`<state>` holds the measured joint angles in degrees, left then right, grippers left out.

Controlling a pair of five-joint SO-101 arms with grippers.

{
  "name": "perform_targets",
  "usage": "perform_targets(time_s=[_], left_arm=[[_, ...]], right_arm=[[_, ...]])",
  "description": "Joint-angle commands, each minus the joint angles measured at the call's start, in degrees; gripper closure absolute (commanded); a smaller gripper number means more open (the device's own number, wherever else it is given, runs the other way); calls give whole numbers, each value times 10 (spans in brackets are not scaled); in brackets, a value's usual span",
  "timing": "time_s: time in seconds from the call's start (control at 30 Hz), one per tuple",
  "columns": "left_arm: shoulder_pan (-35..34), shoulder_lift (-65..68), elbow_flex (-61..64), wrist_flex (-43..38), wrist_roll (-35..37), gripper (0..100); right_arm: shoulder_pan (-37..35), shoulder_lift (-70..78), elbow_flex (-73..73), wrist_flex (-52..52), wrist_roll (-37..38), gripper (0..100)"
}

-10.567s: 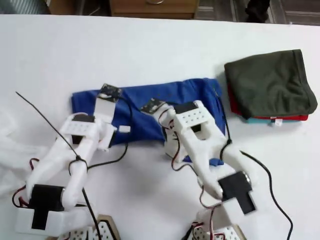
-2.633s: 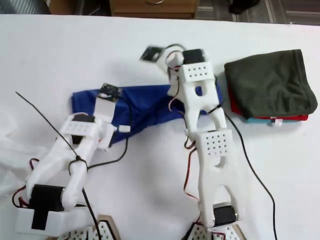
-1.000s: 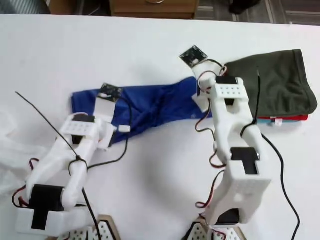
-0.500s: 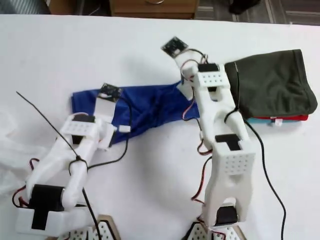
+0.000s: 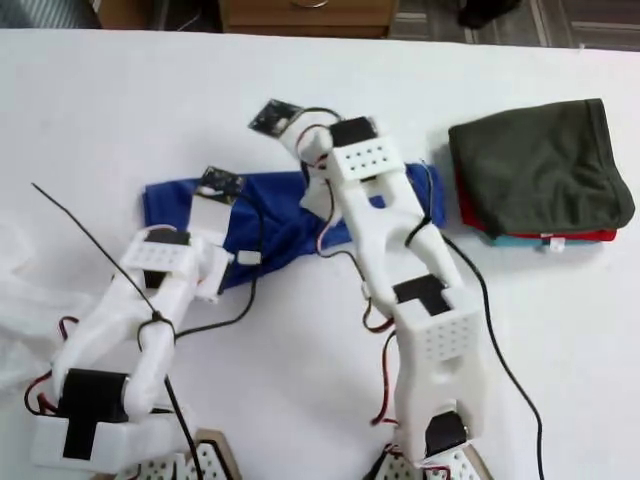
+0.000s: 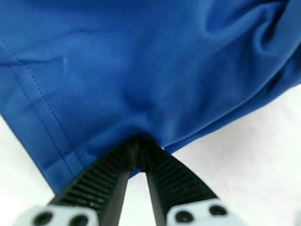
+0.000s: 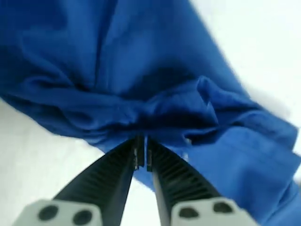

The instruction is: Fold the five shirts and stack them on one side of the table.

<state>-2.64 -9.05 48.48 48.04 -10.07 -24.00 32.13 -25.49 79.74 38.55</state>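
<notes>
A blue shirt (image 5: 285, 235) lies bunched across the middle of the table. My left gripper (image 5: 222, 262) is at its near edge toward the left end. In the left wrist view the left gripper (image 6: 136, 157) is shut on the hemmed edge of the blue shirt (image 6: 141, 70). My right gripper (image 5: 312, 195) is over the shirt's middle. In the right wrist view the right gripper (image 7: 141, 153) is shut and empty above the blue shirt (image 7: 141, 61). At the right side of the table is a folded stack, with a dark green shirt (image 5: 540, 165) above a red one (image 5: 590, 236) and a teal one (image 5: 510, 240).
The white table (image 5: 150, 90) has free room along the far side and at the near right. Crumpled white material (image 5: 15, 290) sits at the left edge. Black and red cables trail from both arms over the table.
The right arm has swung left from beside the stack to the shirt's middle. The left arm has kept still, holding the near edge.
</notes>
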Motion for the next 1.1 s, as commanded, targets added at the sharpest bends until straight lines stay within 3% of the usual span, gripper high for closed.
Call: perform_targets(time_s=[0.0, 0.27, 0.4, 0.53, 0.83, 1.07], left_arm=[[6, -2, -1, -10, 1, 975], [-20, -3, -1, -6, 17, 975], [-114, -11, -12, -6, 111, 975], [-162, -51, -21, -5, 168, 975], [-164, -72, 14, -39, 179, 975], [-167, -73, 15, -35, 181, 975]], right_arm=[[-22, -14, -3, -31, -11, 979], [-25, -14, 2, -85, -102, 979], [-28, -15, -3, -88, -106, 979], [-37, -14, 2, -93, -106, 979], [-71, 24, 3, -78, -106, 979], [-65, 60, 3, 4, -106, 979]])
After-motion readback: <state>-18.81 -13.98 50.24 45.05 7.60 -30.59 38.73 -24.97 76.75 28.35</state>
